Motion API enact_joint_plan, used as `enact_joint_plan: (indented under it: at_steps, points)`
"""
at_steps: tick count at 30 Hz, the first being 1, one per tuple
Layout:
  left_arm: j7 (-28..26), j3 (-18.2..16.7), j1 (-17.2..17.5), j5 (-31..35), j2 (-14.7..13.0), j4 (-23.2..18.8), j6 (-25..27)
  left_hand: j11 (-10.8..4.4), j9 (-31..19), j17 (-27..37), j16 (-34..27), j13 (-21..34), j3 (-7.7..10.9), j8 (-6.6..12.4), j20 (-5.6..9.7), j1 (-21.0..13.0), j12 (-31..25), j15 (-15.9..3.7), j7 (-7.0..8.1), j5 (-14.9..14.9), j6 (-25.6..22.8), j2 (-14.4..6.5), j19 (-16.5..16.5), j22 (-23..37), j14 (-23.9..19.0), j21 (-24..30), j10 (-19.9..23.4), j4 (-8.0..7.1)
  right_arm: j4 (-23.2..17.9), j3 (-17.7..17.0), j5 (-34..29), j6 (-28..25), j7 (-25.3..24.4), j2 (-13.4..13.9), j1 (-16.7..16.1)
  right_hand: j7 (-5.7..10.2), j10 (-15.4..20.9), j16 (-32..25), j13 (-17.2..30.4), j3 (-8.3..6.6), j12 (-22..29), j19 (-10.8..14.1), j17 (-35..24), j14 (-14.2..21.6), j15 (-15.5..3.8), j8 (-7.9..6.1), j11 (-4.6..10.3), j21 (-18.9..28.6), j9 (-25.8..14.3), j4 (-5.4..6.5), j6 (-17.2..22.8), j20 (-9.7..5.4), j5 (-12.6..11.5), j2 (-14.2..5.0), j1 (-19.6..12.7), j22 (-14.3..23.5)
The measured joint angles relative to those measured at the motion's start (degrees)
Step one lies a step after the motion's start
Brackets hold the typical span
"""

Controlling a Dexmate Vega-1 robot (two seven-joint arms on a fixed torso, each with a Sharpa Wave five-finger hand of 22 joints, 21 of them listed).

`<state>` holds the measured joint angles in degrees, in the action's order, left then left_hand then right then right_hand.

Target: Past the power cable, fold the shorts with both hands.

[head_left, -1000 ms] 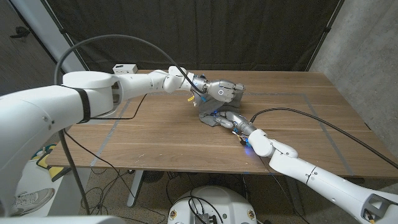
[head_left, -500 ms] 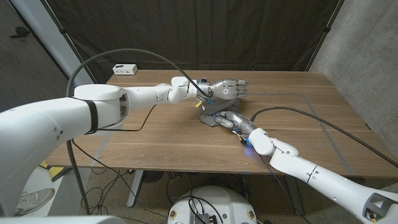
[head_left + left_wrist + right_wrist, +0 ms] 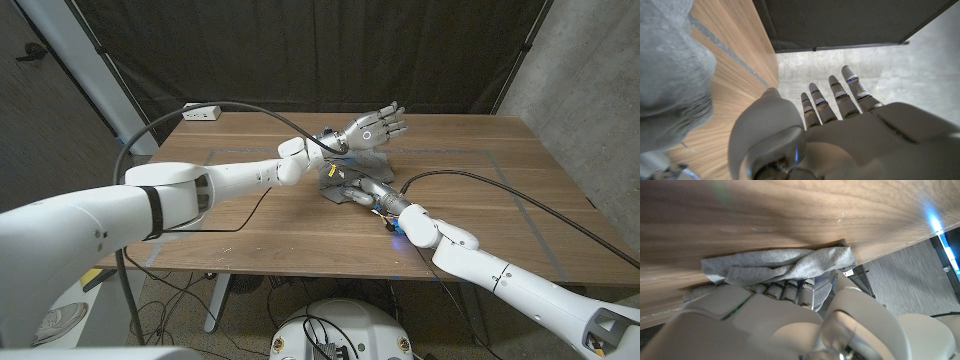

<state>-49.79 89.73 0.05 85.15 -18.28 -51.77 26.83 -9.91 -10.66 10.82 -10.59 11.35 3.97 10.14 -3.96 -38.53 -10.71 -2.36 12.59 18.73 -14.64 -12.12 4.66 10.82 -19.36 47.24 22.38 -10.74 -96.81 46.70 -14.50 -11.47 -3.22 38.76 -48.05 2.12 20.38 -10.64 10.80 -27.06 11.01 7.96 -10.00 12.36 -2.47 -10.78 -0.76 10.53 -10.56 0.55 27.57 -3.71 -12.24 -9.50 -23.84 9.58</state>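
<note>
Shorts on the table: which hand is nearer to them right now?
Right. The right hand rests on the grey shorts, fingers on the fabric. The left hand is lifted above and beyond them, fingers spread, holding nothing.

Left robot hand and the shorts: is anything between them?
In the head view, nothing: the left robot hand hangs open above the gray shorts, with only air between. The right robot hand is on the shorts.

white arms (image 3: 180,195), grey hand (image 3: 375,127), black cables (image 3: 190,110)
</note>
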Motion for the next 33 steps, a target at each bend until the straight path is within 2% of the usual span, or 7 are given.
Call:
enact_joint_plan:
  at_steps: [8,13,14,15,21,24,33]
  points:
    - [2.38,-6.12,5.42,-2.48,-3.48,-7.86,2.48,0.09,0.0,0.0,0.0,0.0,0.57,0.0,-0.5,2.11,0.0,-0.1,0.0,-0.55,0.0,0.38,-0.5,0.0,0.51,-0.22,-0.08,-0.1,-2.45,0.09,-1.05,-1.32,1.1,0.85,-0.18,0.05,-0.01,-0.23,0.35,0.13,0.02,-0.3,-0.52,0.24,0.23,0.0,-0.09,1.42,0.0,-0.29,-0.18,0.34,0.44,0.0,0.0,0.39]
    - [4.27,-6.12,5.42,-3.14,-3.48,-7.86,3.72,0.3,-0.01,0.0,0.0,0.0,0.57,0.0,-0.91,3.66,0.0,0.12,0.0,-0.99,0.0,0.48,-0.92,-0.01,0.73,-0.22,-0.29,-0.1,-4.68,-0.38,-1.05,-1.32,1.1,1.54,-0.42,0.25,0.1,-0.45,0.1,0.16,0.03,0.26,-0.11,0.35,0.35,0.22,-0.18,1.32,0.0,-0.79,-0.37,0.89,0.44,0.04,-0.04,0.38]
    - [4.5,-9.17,8.26,-3.17,-5.75,-12.04,3.84,0.42,-0.01,0.0,0.0,0.0,0.56,0.0,-0.97,3.92,0.0,0.21,0.0,-1.19,0.0,0.75,-0.98,-0.01,0.82,-0.36,-0.41,-0.1,-4.94,-0.47,-1.95,-2.35,1.26,1.64,-0.47,0.25,0.1,-0.46,0.1,0.16,0.03,0.27,-0.11,0.44,0.43,0.22,-0.18,1.32,0.0,-0.79,-0.37,0.89,0.44,0.23,-0.24,0.35]
    - [4.99,-9.17,8.26,-3.21,-5.75,-12.04,4.12,0.5,-0.01,-0.01,0.0,-0.01,0.61,0.0,-0.97,4.1,0.0,0.21,0.0,-1.36,-0.01,0.67,-0.98,-0.01,0.82,-0.46,-0.49,-0.06,-5.6,-0.64,-1.95,-2.35,1.26,1.88,-0.57,0.24,0.1,-0.46,0.1,0.16,0.03,0.3,-0.1,0.44,0.43,0.23,-0.18,1.32,0.0,-0.79,-0.38,0.93,0.44,0.23,-0.24,0.31]
    - [7.81,-11.32,10.28,-2.79,-7.37,-15.03,5.15,0.5,-0.01,-0.01,0.0,-0.18,1.03,0.27,-1.28,5.11,-0.39,-0.1,0.0,-1.78,-0.01,0.73,-1.29,-0.01,1.12,-0.48,-0.49,-0.08,-8.52,-1.49,-2.68,-3.29,1.14,2.86,-1.26,-0.07,0.05,-0.35,0.14,0.38,-0.01,2.02,-0.16,0.3,0.3,0.23,-0.57,1.14,0.0,-1.0,-0.69,2.64,0.44,0.45,-0.46,0.15]
    - [9.12,-13.02,11.87,-2.18,-8.68,-17.37,5.43,0.5,-0.01,-0.01,0.0,-0.18,1.03,0.27,-1.31,5.58,-0.39,-0.1,0.0,-1.88,-0.01,0.89,-1.33,-0.01,1.12,-0.48,-0.49,-0.08,-10.14,-2.06,-3.29,-4.08,0.79,3.41,-1.76,-0.07,0.19,-0.32,0.13,0.23,0.0,6.11,-0.12,0.32,0.31,0.22,-0.7,1.18,0.0,-1.19,-0.68,6.72,0.44,0.45,-0.46,0.18]
    - [12.19,-17.07,15.65,0.37,-11.57,-22.72,5.79,0.5,-0.01,-0.01,-0.23,-0.17,1.22,0.27,-1.58,7.23,-0.39,0.21,0.13,-2.43,-0.78,1.03,-1.6,-0.01,1.43,-0.87,-0.49,0.1,-15.74,-3.77,-5.67,-6.52,-0.31,5.33,-3.6,-0.07,0.19,-0.32,0.12,0.17,0.0,6.39,0.13,0.32,0.31,0.22,-0.69,1.47,0.0,-1.74,-0.68,7.0,0.44,0.75,-0.77,0.27]
